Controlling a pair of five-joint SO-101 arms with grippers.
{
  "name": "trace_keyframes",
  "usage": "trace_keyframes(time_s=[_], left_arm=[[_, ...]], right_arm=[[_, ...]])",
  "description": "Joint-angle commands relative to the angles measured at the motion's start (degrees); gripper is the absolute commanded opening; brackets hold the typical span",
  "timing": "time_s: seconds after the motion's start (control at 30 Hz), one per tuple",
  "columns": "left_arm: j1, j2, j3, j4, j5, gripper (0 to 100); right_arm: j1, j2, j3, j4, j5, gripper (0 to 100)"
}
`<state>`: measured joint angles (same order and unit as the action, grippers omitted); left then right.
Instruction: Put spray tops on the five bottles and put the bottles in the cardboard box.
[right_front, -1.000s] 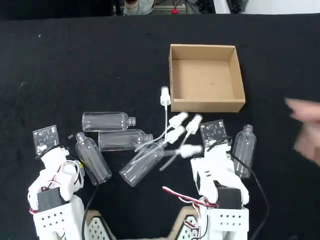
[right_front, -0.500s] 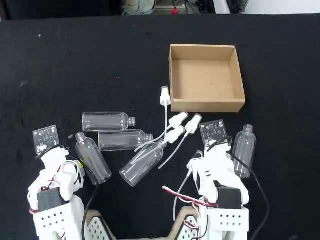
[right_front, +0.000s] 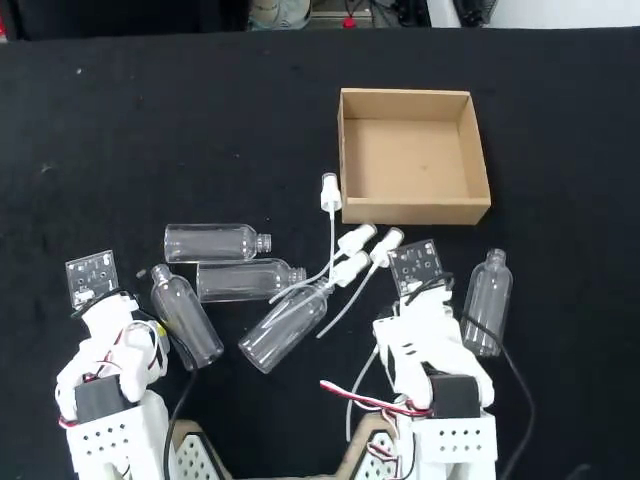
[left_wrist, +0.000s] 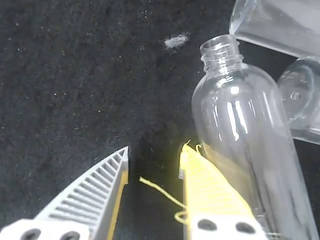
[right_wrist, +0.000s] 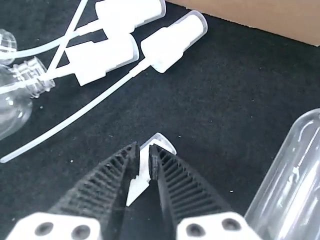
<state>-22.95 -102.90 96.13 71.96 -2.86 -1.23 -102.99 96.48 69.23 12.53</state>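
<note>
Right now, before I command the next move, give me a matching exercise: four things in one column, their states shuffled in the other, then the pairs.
Things:
1. cardboard box
2. left gripper
3. right gripper
4. lone bottle

States:
A. shut on nothing
B. lying uncapped on the table
C. open, holding nothing
D. empty

Pairs: 1-D, 2-C, 3-A, 4-B.

Bottles (right_front: 215, 243) clear; spray tops (right_front: 356, 240) white; cardboard box (right_front: 415, 212) brown; table (right_front: 150, 130) black; right claw (right_wrist: 144, 149) black, ribbed.
</note>
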Motion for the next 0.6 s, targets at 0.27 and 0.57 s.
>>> trace_keyframes(time_s=[0.27,0.57], left_arm=[[-0.66,-0.35,1.27,0.35,0.0,16],[-0.66,-0.35,1.27,0.35,0.0,16]], right_arm=[[0.26,-5.14,-15.52,0.18,13.89,2.5],[17.85,3.82,-34.33,0.35,11.08,3.0]])
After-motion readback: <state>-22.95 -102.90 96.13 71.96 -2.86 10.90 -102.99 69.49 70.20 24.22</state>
